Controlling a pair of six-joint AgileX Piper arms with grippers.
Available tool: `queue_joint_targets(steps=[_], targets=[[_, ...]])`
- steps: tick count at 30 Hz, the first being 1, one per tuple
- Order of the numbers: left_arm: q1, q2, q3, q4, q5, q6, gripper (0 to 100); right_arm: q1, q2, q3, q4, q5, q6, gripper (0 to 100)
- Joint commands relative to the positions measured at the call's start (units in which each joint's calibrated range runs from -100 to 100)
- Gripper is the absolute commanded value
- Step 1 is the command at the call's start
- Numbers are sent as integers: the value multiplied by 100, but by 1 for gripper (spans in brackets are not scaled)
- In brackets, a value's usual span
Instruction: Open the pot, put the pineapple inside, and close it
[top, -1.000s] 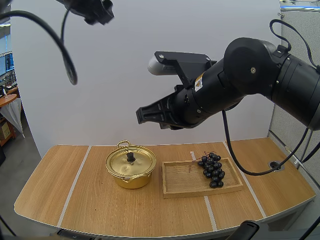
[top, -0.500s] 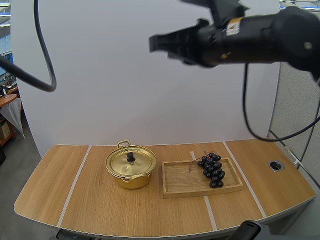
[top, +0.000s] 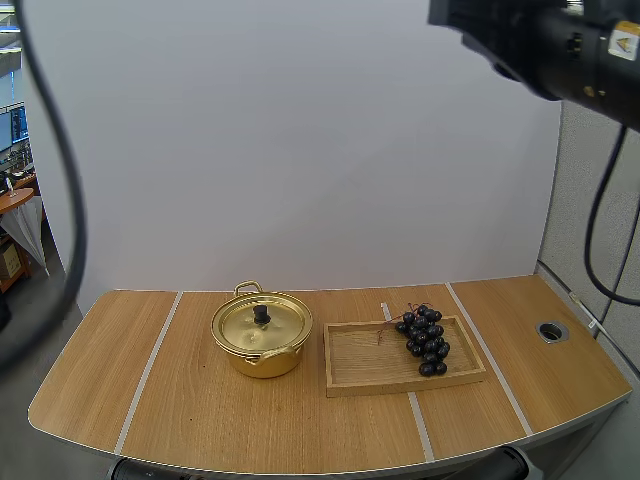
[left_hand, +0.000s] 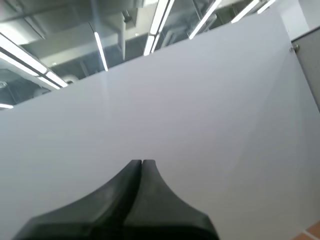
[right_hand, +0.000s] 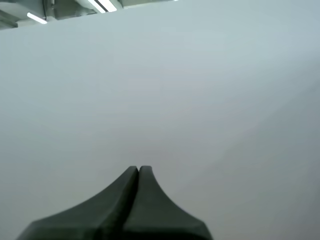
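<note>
- The right arm (top: 560, 45) is high up, cut off at the edge.
- The left gripper (left_hand: 142, 162) and right gripper (right_hand: 138, 169) are closed tight, holding nothing.
- The pot (top: 262, 358), lid (top: 278, 326) on, sits beside the tray (top: 365, 365) of grapes (top: 425, 340).

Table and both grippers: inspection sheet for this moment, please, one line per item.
surface: wooden table with pale stripes.
job's things: gold pot with its lid on; grapes at the right end of the wooden tray, which sits right of the pot, apart from it.
clutter: nothing seen.
grippers: left gripper shut on nothing; right gripper shut on nothing; both face the white wall.
cables: none across the pot or tray.
surroundings: white wall behind the table.
</note>
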Motion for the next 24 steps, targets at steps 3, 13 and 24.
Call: queue_joint_targets(steps=[3,13,24], targets=[[-7,-1659,1731,-76,-1920,-286,0,-549,-359,-31,-55,-634,177,0],[-7,-3136,3648,121,-3544,-561,0,-951,-1015,-17,-16,-1333,293,0],[10,-3570,5827,744,-5080,-1963,0,-987,-1916,1674,-16,-2612,314,0]])
